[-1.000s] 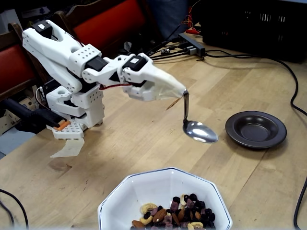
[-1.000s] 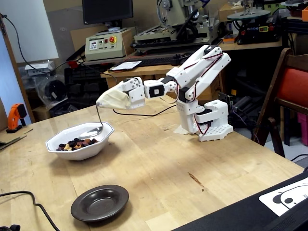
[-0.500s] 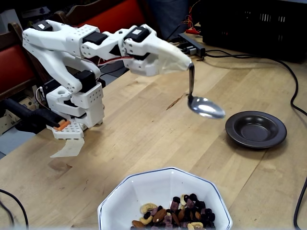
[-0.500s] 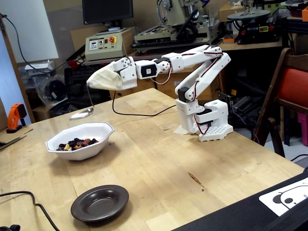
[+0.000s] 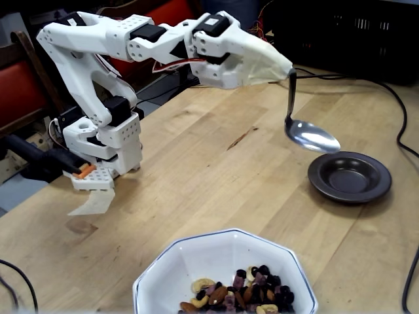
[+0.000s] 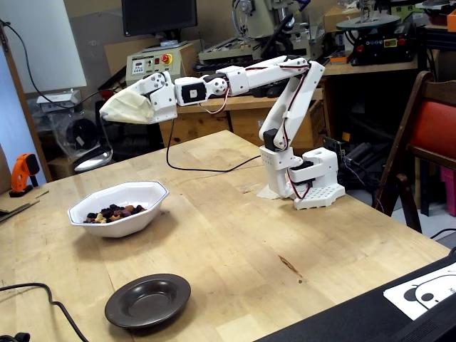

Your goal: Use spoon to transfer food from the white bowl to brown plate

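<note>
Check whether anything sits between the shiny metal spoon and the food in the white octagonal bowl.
Nothing visible does. The shiny silver spoon hangs in the air from the cloth-wrapped gripper, and only bare wooden tabletop lies between it and the white octagonal bowl of nuts and raisins. The small dark brown plate sits off to the side.

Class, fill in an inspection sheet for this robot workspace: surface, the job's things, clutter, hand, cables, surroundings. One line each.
Surface: pale wooden table, with a dark stain in both fixed views.
Job's things: white bowl holds the food; brown plate empty; spoon raised in the air and looks empty.
Clutter: orange tool at the table's edge.
Hand: hand wrapped in pale covering, spoon handle emerging from its tip; fingers hidden.
Cables: black cable crosses the table near the plate; another runs behind the bowl.
Surroundings: red-backed chair, monitor, workshop machines.
</note>
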Tool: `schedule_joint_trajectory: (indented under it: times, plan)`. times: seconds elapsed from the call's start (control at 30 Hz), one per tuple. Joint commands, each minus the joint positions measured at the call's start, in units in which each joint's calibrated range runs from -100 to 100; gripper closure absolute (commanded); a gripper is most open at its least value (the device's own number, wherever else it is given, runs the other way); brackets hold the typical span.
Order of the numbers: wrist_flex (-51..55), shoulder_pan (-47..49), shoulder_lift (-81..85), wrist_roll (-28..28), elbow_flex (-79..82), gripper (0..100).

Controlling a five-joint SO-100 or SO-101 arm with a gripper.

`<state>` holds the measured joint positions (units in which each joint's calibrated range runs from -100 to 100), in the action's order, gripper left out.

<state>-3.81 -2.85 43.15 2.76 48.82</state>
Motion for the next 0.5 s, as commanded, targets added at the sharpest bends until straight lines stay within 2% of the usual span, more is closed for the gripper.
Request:
schedule_joint_trajectory:
  times: [0.0,0.47]
  plan:
    - [-0.6,-4.5,-0.2,-0.1,-4.5,98]
    - [-0.7,-15.4,0.5,-0.1,0.8,98]
